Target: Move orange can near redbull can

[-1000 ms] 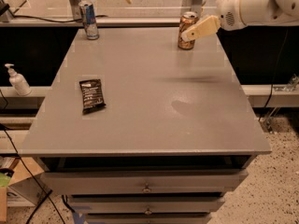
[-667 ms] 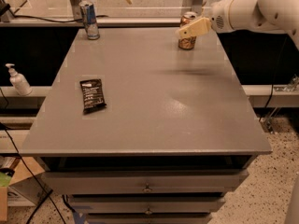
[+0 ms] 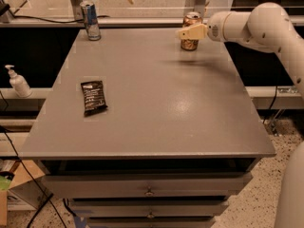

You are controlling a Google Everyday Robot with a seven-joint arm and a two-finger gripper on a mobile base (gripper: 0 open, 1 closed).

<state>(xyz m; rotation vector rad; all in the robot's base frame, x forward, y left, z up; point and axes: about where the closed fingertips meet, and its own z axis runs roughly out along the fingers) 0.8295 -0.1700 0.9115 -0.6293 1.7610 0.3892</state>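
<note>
**Claw at the orange can, far across the bench from the blue-and-silver can**

The wide grey flat-topped bench (image 3: 156, 103) carries three things, and most of its surface lies bare. Two closed grey drawers (image 3: 149, 186) with small round knobs sit beneath it; what they hold is hidden.

The white, rounded robot arm (image 3: 256, 23) reaches in from the right along the far edge. Its cream claw (image 3: 186, 32) lies across the front of the orange-brown drink can with the silver rim (image 3: 190, 43). The claw is not clenched on it, though I cannot tell how far its fingers are open.

The orange can stands upright near the far edge, right of centre. The slim blue-and-silver redbull can (image 3: 90, 20) stands upright at the far left corner, well apart from it, with open bench between them.

A flat black snack packet (image 3: 93, 97) lies near the left edge, its pale print too small to read. A white pump bottle (image 3: 19, 82) stands on a ledge left of the bench.
</note>
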